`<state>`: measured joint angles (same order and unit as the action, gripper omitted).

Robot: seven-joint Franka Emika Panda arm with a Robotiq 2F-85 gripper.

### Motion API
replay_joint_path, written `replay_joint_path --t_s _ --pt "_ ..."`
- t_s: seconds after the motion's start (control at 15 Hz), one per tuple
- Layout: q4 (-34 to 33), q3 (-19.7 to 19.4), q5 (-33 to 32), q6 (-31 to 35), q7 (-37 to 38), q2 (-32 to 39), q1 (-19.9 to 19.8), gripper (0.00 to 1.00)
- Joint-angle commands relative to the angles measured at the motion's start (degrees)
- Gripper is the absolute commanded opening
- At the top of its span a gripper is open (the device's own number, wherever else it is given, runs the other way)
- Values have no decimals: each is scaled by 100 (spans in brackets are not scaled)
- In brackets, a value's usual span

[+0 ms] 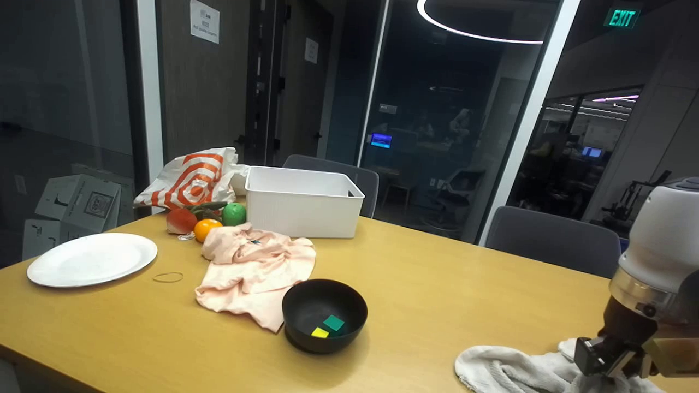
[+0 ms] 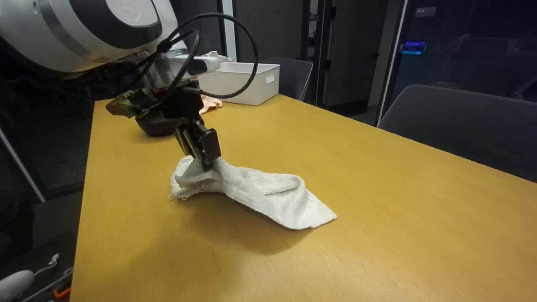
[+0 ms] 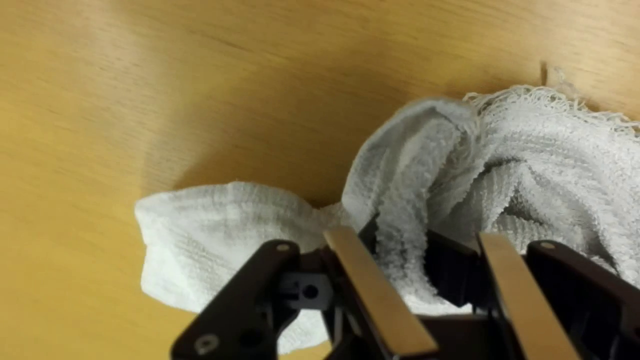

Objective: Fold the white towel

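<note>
The white towel lies crumpled on the wooden table, seen in both exterior views (image 1: 505, 368) (image 2: 268, 191) and from above in the wrist view (image 3: 230, 225). My gripper (image 2: 207, 161) has its fingers pointing down into the cloth near the fringed end. In the wrist view a fold of towel runs up between the black fingertips, and the gripper (image 3: 404, 250) is shut on it. The gripped part is bunched and raised; a flatter tail stretches away to one side. In an exterior view the gripper (image 1: 609, 368) partly covers the towel, which is cut off by the frame's lower edge.
A black bowl (image 1: 325, 305) holding green and yellow pieces stands beside a pinkish cloth (image 1: 256, 267). Farther off are a white bin (image 1: 303, 213), a white plate (image 1: 93, 259), a bag (image 1: 191, 180) and several fruits. Chairs (image 2: 457, 130) line the table's far side.
</note>
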<state>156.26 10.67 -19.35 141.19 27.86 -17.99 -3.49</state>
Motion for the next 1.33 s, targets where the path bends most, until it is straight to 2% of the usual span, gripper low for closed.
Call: replay_joint_path --t_s 0.0,0.33,0.6,0.73,0.8,0.87,0.93,1.27 --pt "-337 344 -548 159 490 192 -76 9" --pt "-1182 475 -1199 -54 936 1048 -11 10" --pt "-1649 253 -1401 -54 946 1807 248 11" --pt "-1766 90 -1261 -71 766 2061 400 10" --pt "-1807 11 -1173 -59 698 2142 471 36" --pt "-1844 -59 -1132 -96 631 2202 541 36" --pt "-1871 -119 -1055 -173 531 2200 610 41" --pt "-1832 -202 -209 -720 -281 1765 839 81"
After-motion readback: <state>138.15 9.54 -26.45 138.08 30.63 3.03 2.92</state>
